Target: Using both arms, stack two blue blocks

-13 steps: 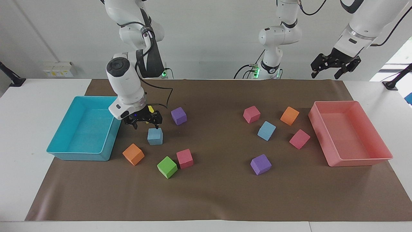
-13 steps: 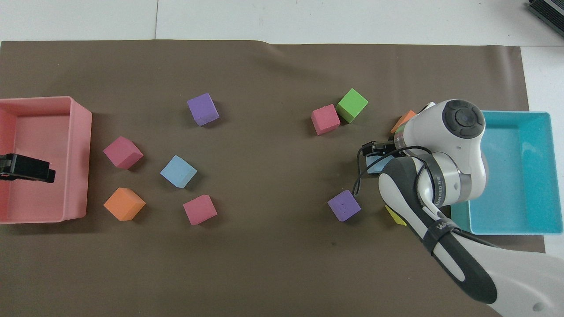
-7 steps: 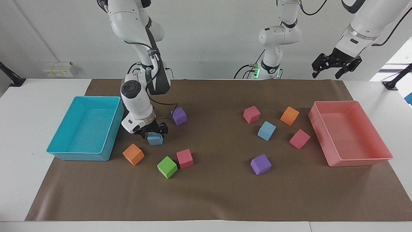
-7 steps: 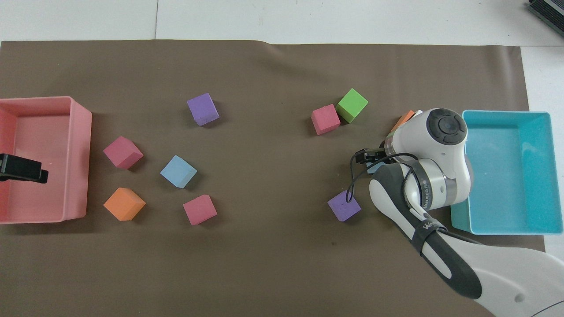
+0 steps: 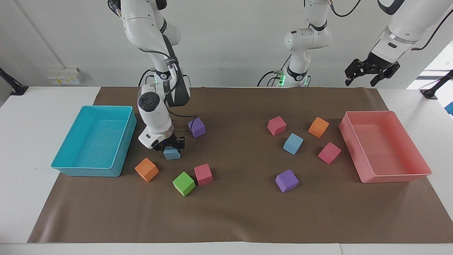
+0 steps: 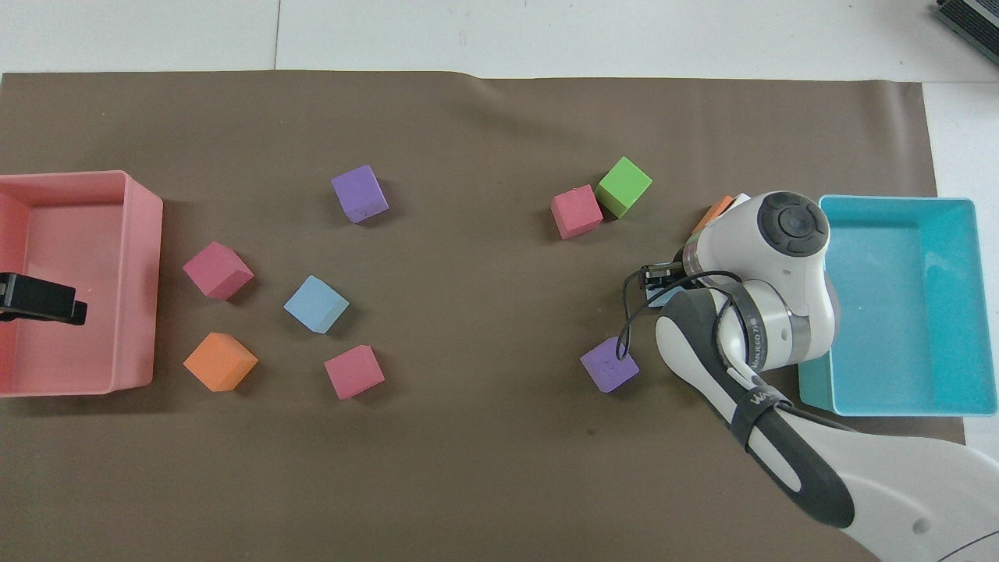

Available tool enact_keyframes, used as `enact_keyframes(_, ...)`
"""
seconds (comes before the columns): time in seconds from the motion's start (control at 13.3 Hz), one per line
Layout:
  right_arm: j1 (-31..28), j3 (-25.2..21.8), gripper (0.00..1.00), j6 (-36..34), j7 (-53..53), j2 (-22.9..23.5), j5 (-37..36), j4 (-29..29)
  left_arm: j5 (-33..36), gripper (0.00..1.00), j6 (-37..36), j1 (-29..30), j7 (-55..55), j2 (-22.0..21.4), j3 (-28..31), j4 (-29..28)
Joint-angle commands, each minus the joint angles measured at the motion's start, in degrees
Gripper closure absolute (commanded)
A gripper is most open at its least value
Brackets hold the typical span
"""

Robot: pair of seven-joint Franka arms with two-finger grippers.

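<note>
Right gripper (image 5: 171, 146) straddles the blue block (image 5: 172, 154), grip unclear; off-centre, it'll skid away. Left gripper (image 5: 371, 72) waits wide.

A white table (image 5: 42, 219) carries a brown mat (image 5: 233, 216) that covers most of its top. At the far side of the facing view stands a plain white wall (image 5: 226, 42), with a white socket strip (image 5: 63, 76) low on it at left. Bright daylight enters from a window (image 5: 437, 62) at right.
</note>
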Motion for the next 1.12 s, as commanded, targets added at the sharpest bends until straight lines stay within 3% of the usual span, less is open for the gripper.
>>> enact_keyframes(0.0, -0.8, 0.4, 1.00, -2.0, -1.3, -1.9, 0.7, 0.9, -0.4, 0.00, -0.9, 1.0, 0.4, -0.6, -0.5, 0.0)
enact_keyframes(0.37, 0.4, 0.5, 1.00, -11.3, -0.2, -5.4, 0.6, 6.2, -0.4, 0.00, -0.9, 1.0, 0.4, -0.6, -0.5, 0.0)
enact_keyframes(0.75, 9.5, 0.5, 1.00, -12.3, 11.2, -3.0, 0.8, 13.0, -0.4, 0.00, -0.9, 1.0, 0.4, -0.6, -0.5, 0.0)
enact_keyframes(1.05, 17.5, 0.5, 1.00, -11.6, 22.2, 3.1, 0.3, 17.9, -0.4, 0.00, -0.9, 1.0, 0.4, -0.6, -0.5, 0.0)
